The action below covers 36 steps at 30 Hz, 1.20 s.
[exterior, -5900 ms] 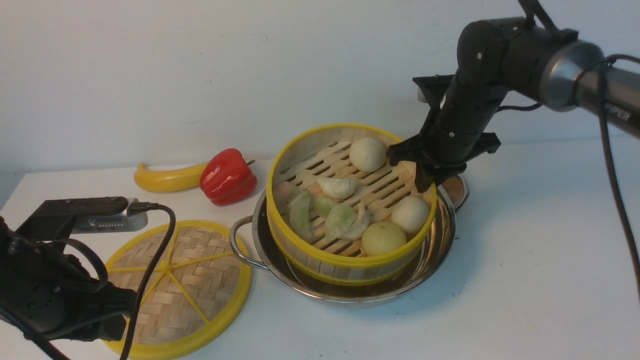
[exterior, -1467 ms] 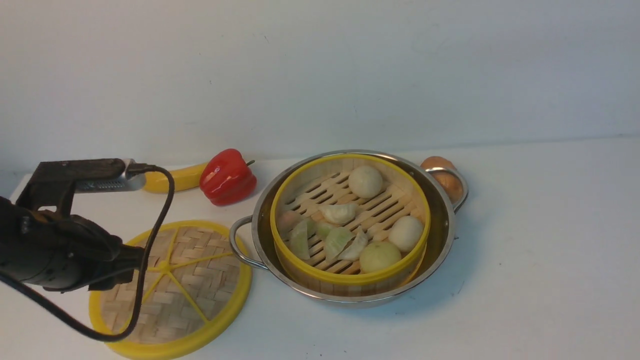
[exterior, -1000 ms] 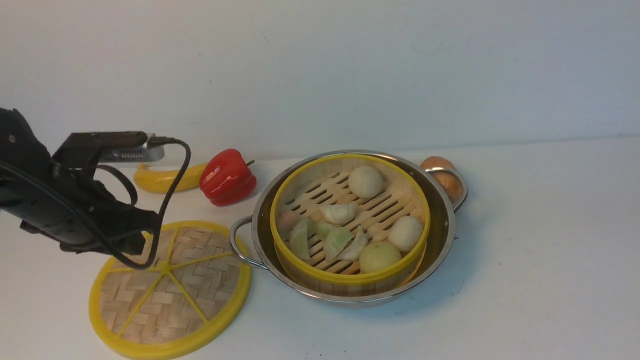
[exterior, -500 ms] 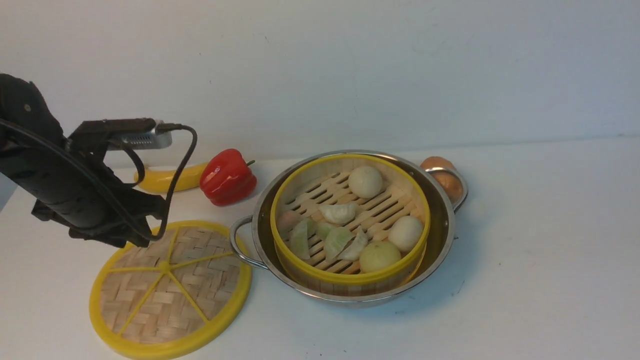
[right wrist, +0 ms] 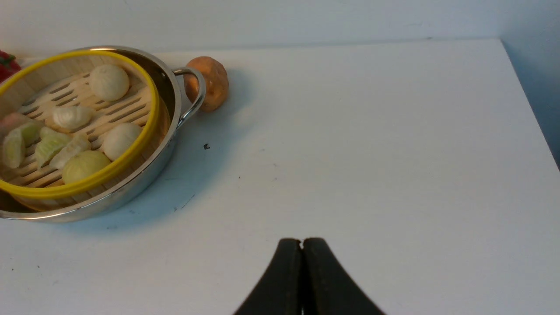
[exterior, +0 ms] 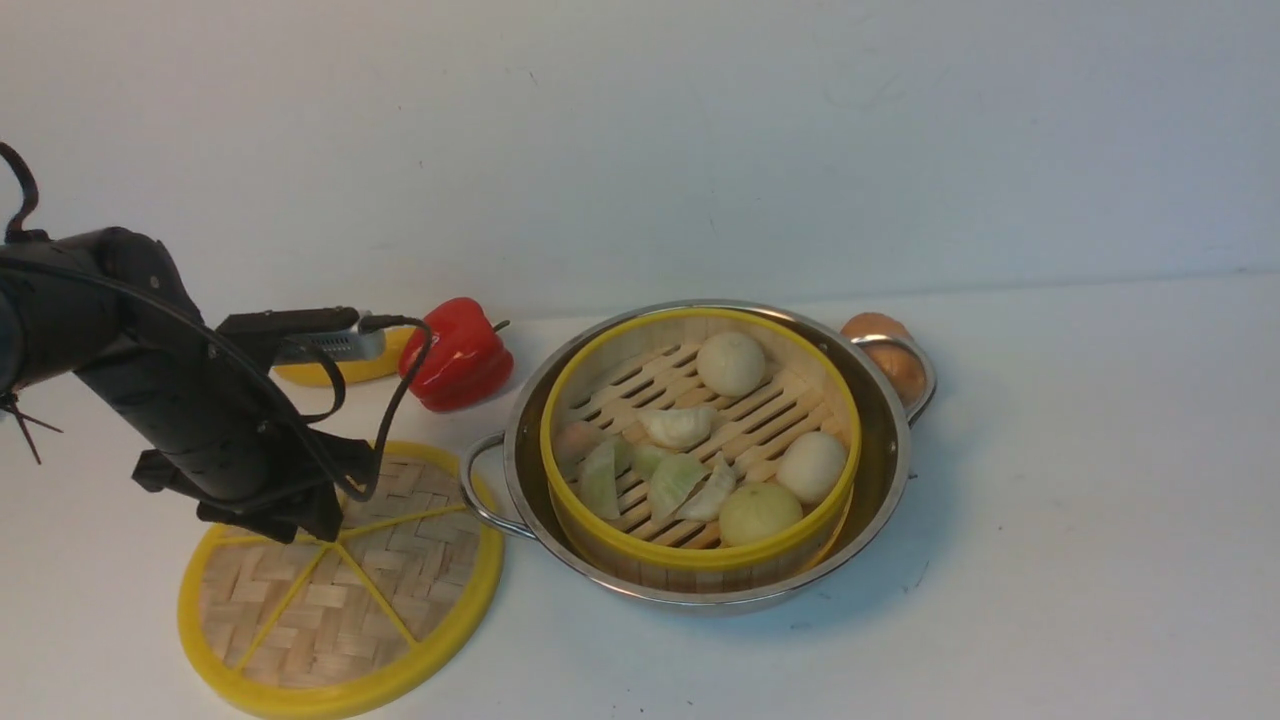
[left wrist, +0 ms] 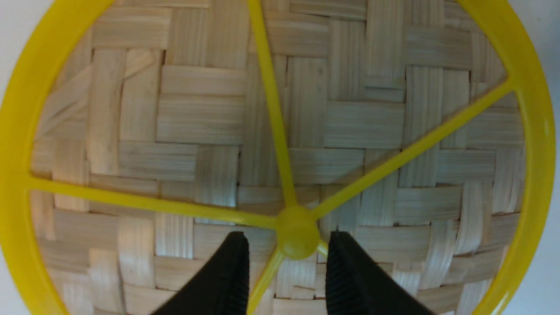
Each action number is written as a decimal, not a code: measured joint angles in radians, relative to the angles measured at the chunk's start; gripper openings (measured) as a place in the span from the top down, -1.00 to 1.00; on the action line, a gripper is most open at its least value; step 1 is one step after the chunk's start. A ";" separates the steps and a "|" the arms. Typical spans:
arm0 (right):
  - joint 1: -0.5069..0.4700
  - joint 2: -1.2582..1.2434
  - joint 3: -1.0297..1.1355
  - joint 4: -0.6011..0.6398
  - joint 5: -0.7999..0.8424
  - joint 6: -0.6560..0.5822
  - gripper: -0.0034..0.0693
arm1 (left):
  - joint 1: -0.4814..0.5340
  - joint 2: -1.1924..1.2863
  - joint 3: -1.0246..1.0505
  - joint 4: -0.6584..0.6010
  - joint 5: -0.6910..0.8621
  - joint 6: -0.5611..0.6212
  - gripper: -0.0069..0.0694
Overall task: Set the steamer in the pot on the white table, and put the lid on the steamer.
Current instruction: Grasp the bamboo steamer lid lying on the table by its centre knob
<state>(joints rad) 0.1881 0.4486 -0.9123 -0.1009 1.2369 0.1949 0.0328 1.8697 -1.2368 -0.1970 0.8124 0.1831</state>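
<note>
Only part of banana (exterior: 300,376) shows

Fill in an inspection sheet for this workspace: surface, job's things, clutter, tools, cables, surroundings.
Surface: white table, a few dark specks.
Job's things: steamer sits inside the pot, uncovered; lid lies flat on the table to the pot's left.
Clutter: red pepper and banana behind the lid; brown potato-like item by the pot's right handle.
Tools: left tool open, jaws either side of the lid's centre knob; right tool shut, empty, over bare table.
Cables: black cable loops along the left arm.
Surroundings: plain pale wall behind.
</note>
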 joint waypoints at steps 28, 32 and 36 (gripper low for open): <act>0.000 0.000 0.000 0.032 0.000 -0.002 0.88 | -0.070 0.001 0.000 0.042 -0.053 -0.030 0.19; 0.000 0.000 0.000 0.032 0.000 -0.002 0.88 | -0.070 0.001 -0.003 0.043 -0.047 -0.037 0.19; 0.000 0.000 0.000 0.032 0.000 -0.003 0.88 | -0.070 0.001 -0.014 0.052 -0.025 -0.054 0.19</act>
<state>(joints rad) 0.1881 0.4486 -0.9123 -0.0693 1.2369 0.1918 -0.0371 1.8708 -1.2507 -0.1450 0.7873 0.1295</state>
